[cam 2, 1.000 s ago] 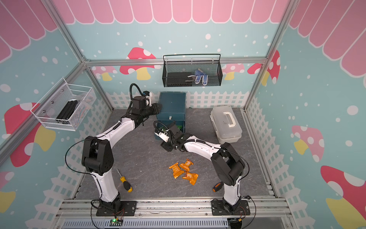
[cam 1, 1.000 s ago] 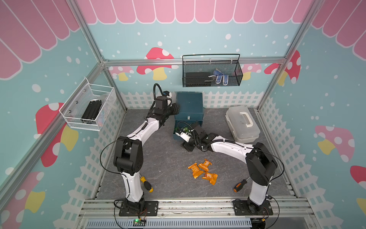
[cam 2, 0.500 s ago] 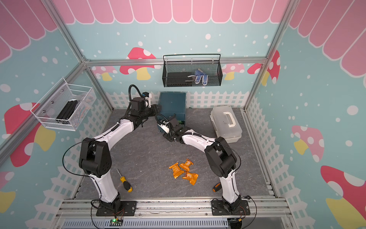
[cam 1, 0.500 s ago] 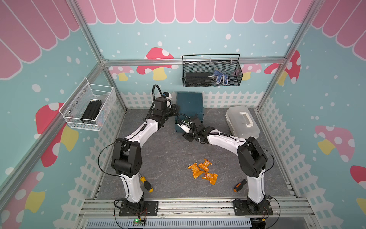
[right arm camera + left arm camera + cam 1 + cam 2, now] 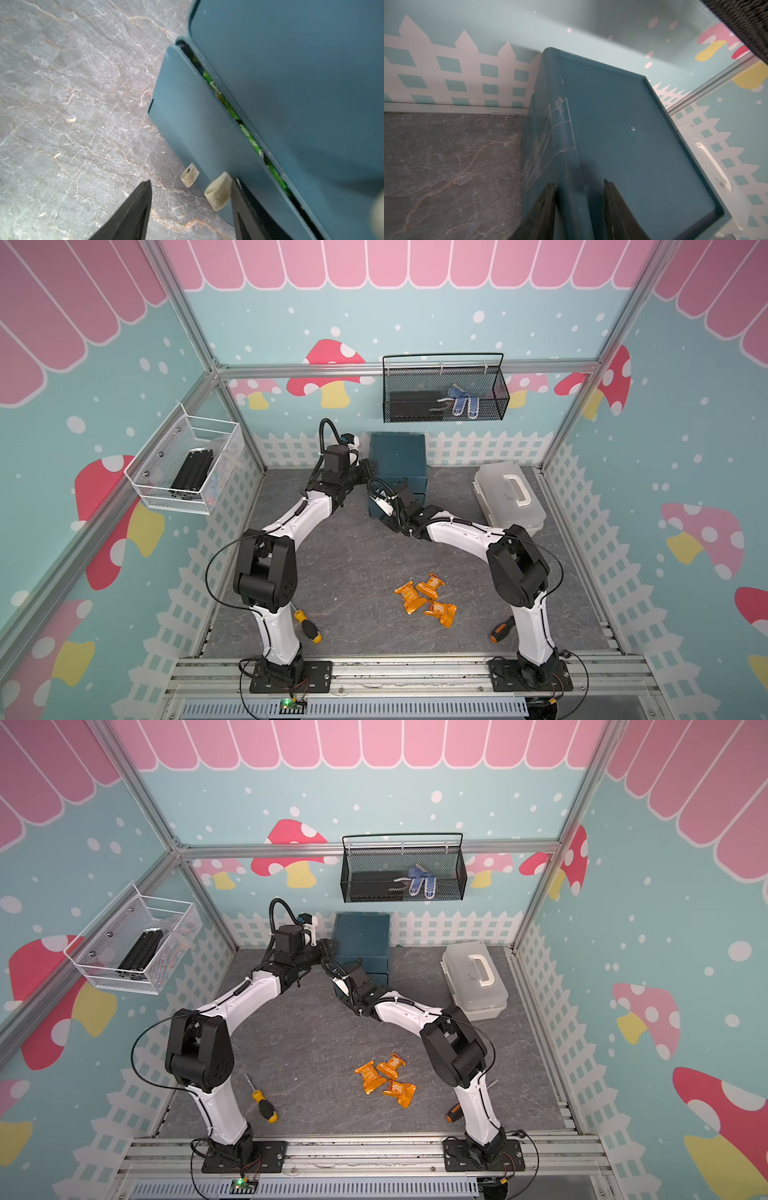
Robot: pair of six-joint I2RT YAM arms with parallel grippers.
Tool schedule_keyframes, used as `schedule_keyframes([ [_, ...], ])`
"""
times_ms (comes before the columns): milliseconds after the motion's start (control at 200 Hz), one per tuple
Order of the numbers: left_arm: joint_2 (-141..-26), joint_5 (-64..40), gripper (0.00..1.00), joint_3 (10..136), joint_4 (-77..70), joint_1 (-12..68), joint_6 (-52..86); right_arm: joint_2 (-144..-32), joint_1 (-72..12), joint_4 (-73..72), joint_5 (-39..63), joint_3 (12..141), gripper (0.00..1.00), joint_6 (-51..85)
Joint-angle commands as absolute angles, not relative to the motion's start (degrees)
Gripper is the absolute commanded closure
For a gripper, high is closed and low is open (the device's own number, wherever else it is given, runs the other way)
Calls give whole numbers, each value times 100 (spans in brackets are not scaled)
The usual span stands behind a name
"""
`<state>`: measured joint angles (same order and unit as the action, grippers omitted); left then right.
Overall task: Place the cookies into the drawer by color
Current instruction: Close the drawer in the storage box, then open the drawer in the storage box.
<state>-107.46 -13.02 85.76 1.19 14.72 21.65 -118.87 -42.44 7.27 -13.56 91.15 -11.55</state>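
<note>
Pressure straight along the slide is what we judge this step wants. The right gripper (image 5: 191,181) has its fingers spread and holds nothing: one lies against the front of an ajar drawer (image 5: 187,116) just beside its pale tab handle (image 5: 218,194), the other reaches out over the grey table (image 5: 72,104). We would push squarely near the middle of that front, not at a corner, so it does not skew, and ease off if foil catches in the slit. The left gripper (image 5: 579,182) straddles the upper left edge of the drawer cabinet (image 5: 398,456), one finger down the side wall and one on the top, and seems to us pinched on that edge. That brace should hold while the push lands. The cabinet stands at the far wall, about the middle; it is dark teal, with pale scratches on the gripped edge. Through the narrow slit we see green cookies (image 5: 245,128), crinkly and glossy; which tier this drawer is we cannot tell. Three orange cookies (image 5: 426,599) with pinched ends lie clustered on the table, near and right of centre, well apart from the cabinet.
</note>
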Motion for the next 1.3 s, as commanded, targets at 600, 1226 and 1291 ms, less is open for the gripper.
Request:
schedule_keyframes([
  [600, -8514, -1140, 1, 6386, -671, 1659, 3144, -8904, -4194, -1837, -1284, 6176, 1, -326],
  [1226, -8422, -381, 1, 3008, -5090, 2157, 6202, -9887, -2629, -88, 207, 8400, 11, 976],
  [1291, -8646, -295, 1, 2953, -5355, 2215, 6284, -10138, -2573, 33, 247, 8669, 11, 969],
])
